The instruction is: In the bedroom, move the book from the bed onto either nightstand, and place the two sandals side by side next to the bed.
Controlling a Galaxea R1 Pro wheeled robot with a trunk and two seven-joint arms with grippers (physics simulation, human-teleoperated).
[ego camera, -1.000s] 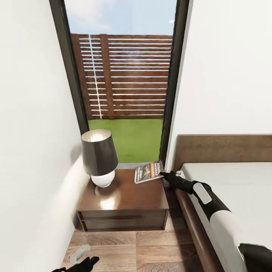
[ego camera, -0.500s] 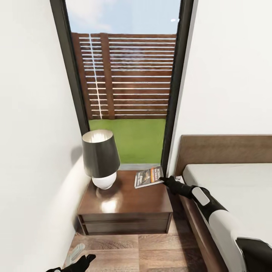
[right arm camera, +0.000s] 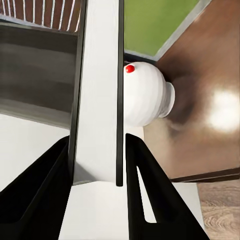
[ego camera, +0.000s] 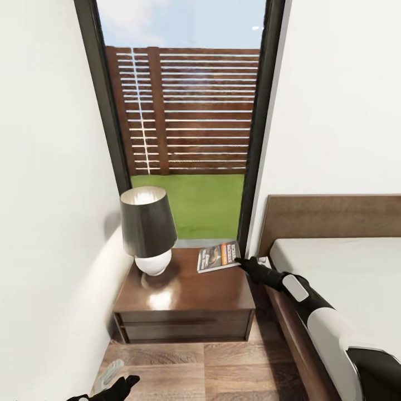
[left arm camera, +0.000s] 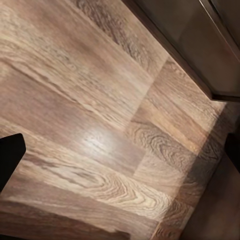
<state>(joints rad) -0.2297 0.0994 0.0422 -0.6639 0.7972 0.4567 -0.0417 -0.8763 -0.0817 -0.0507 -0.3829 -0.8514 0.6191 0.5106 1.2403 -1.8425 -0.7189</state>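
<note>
Head view: one thin dark paperback book (ego camera: 219, 257) pinched by the right end effector (ego camera: 239, 260) over one dark brown wooden nightstand (ego camera: 184, 295), beside one black-shaded lamp (ego camera: 146, 228); left end effector's (ego camera: 125, 384) opening cannot be told

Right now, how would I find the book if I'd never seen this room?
Find the tall window, then the dark nightstand below it, beside the bed. The book lies at its back corner nearest the bed, held by the right end effector. It is thin, with orange, unlike the round white lamp.

Nightstand (ego camera: 184, 295) left of bed (ego camera: 334, 262), below window (ego camera: 186, 111). On top: lamp (ego camera: 146, 228) left, book (ego camera: 219, 256) at rear right corner.
</note>
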